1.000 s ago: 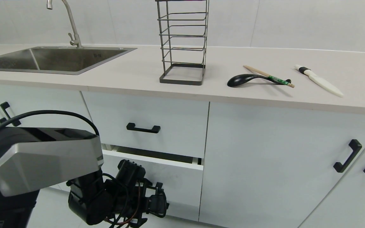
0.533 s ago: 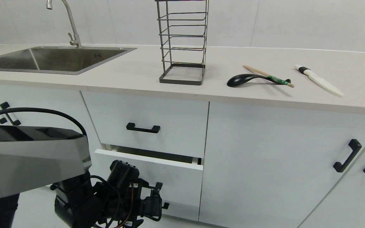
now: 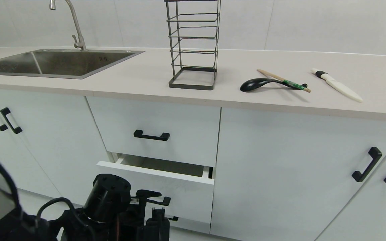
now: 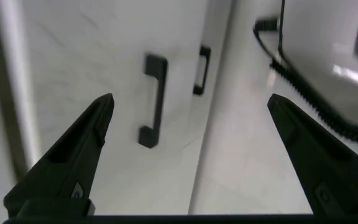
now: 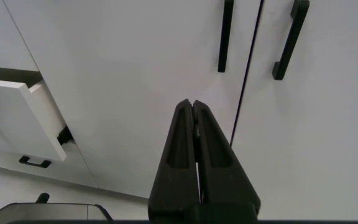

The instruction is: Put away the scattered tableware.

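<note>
On the tabletop point(image 3: 139, 80), right of centre in the head view, I count 1 black spoon point(image 3: 256, 84), 1 wooden chopstick point(image 3: 281, 79) crossing its handle, and 1 white knife point(image 3: 338, 86). All look light, stiff and smooth, so I would pinch each at mid-handle. The left gripper point(image 4: 188, 106) has its fingers wide apart. The right gripper point(image 5: 192, 106) has them pressed together, empty.

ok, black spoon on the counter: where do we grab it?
Probably mid-handle of the black spoon, from above, pinching across it: the handle arches off the counter there. Keep toward the bowl; the chopstick crosses the tail end.
</note>
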